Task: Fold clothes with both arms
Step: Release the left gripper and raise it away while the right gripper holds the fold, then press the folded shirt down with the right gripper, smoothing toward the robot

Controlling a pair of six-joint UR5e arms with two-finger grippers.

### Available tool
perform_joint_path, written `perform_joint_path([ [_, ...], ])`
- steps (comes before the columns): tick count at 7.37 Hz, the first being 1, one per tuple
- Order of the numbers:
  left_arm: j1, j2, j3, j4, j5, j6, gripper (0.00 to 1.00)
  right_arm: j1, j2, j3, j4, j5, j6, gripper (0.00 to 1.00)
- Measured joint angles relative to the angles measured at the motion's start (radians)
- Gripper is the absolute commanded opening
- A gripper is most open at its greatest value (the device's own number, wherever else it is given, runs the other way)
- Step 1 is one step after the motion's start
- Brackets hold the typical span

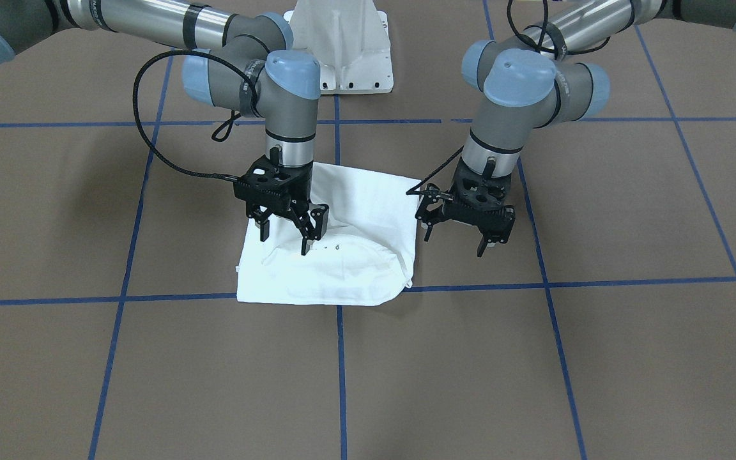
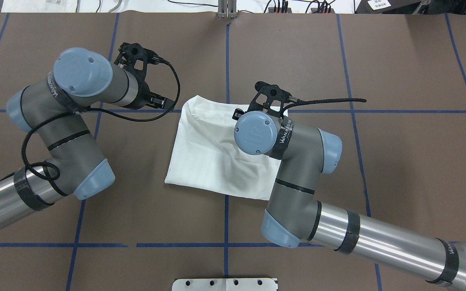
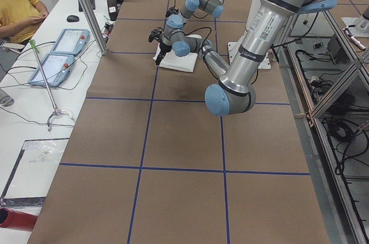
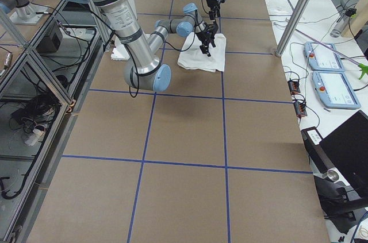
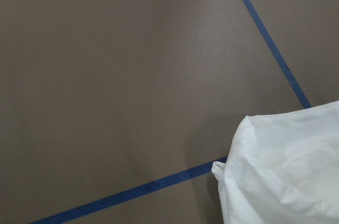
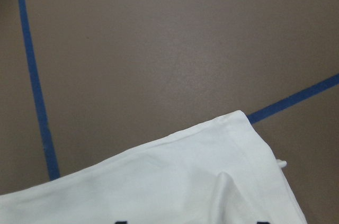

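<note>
Starting at the front view's left: right gripper (image 1: 285,237) low over the white T-shirt (image 1: 342,275), claw spread wide, pinching nothing, probably poised to press or take a layer. Moving to the middle: T-shirt folded into a compact, slightly rumpled packet at the table's (image 1: 87,223) centre, lying across blue tape lines (image 1: 151,298). Ending on the right: left gripper (image 1: 455,244) just beside the packet's edge, off the cloth, also spread and empty, likely standing clear so the folds lie undisturbed. Looks nearly done.
</note>
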Motion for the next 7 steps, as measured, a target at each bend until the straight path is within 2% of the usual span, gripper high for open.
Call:
perform_joint_path([
  [1, -0.003, 0.003, -0.002, 0.0, -0.003, 0.003, 1.0, -0.002, -0.002, -0.013, -0.002, 0.0, 0.028, 0.59],
  [2, -0.004, 0.004, -0.003, 0.0, -0.003, 0.001, 1.0, -0.005, -0.005, -0.018, -0.007, 0.0, 0.045, 0.41],
  [3, -0.004, 0.004, -0.003, 0.0, -0.003, -0.003, 1.0, -0.008, -0.006, -0.02, -0.009, 0.001, 0.06, 0.0],
  [7, -0.004, 0.007, -0.003, 0.0, -0.002, -0.01, 1.0, 0.007, -0.006, -0.019, -0.011, 0.002, 0.101, 0.0],
])
